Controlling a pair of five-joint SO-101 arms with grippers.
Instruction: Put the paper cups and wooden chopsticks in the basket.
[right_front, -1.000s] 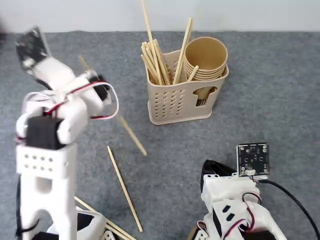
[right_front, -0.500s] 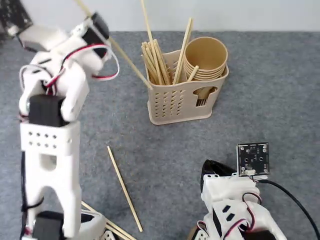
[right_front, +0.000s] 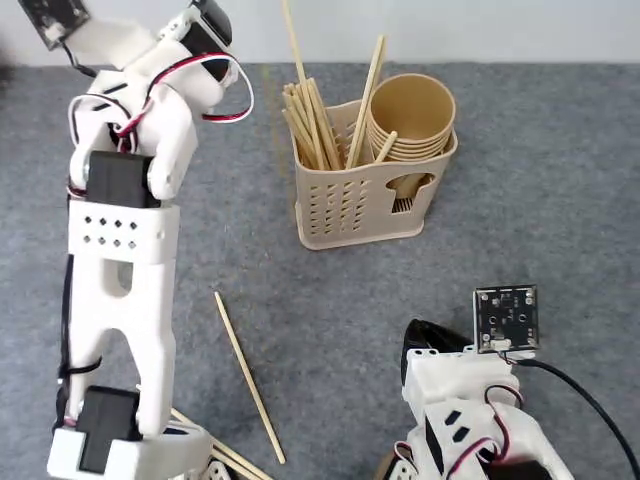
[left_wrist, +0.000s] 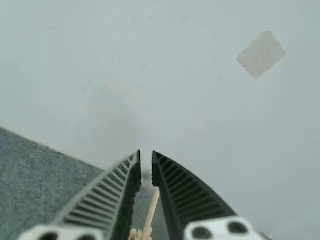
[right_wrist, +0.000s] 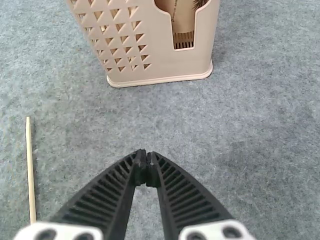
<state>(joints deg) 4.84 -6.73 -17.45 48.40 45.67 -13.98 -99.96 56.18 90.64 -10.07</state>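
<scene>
Two arms stand at the near edge of a grey felt-like mat (right_front: 560, 220). The beige plastic basket (right_front: 350, 215) stands upright toward the mat's far side, roughly midway between them. A stack of paper cups (right_front: 412, 112) sits in the basket compartment on the right arm's side. A bundle of chopsticks (right_front: 308, 125) stands on end in the other compartment, fanning outward. One long stick (right_front: 292, 45) rises well above the rest, and a leaning stick (right_front: 370, 90) stands just beside the cups. The left arm (right_front: 125, 230) is stretched up and away toward the mat's far-left corner. In the left wrist view, the left gripper (left_wrist: 145, 156) points at the pale wall (left_wrist: 200, 100) above the mat's edge. Its jaws are narrowed to a thin slit and hold nothing; a short piece of a wooden chopstick in the basket beyond shows between them near their base. The right arm (right_front: 470, 410) is folded low at the near right. The right gripper (right_wrist: 146, 157) hangs low over the mat facing the basket, its jaws pressed tip to tip with nothing between them. A loose chopstick (right_front: 250, 378) lies flat on the mat in front of the basket, well apart from it, between the two arms. Further sticks (right_front: 230, 458) lie beside the left arm's base.
</scene>
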